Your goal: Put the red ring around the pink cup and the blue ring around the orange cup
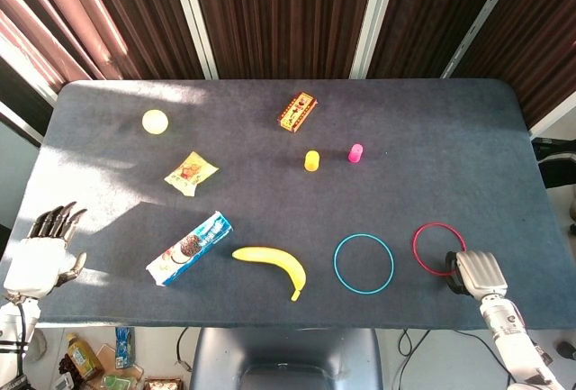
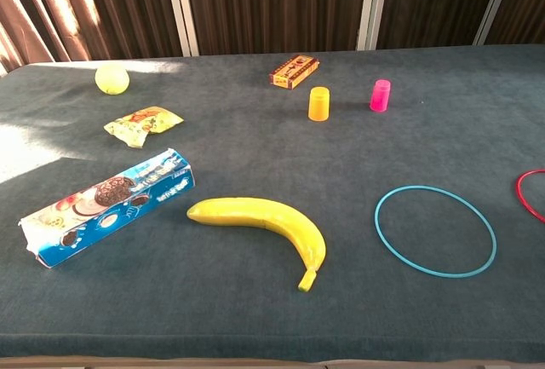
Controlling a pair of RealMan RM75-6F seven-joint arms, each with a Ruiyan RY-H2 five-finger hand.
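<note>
The red ring lies at the near right of the table; only its left arc shows at the chest view's right edge. My right hand grips the ring's near edge with curled fingers. The blue ring lies flat just left of it, also visible in the chest view. Further back stand the pink cup and the orange cup, upright and a little apart. My left hand hovers over the table's near left corner, fingers apart and holding nothing.
A banana lies left of the blue ring. A blue cookie box, a snack packet and a yellow ball occupy the left side. A small patterned box sits behind the cups.
</note>
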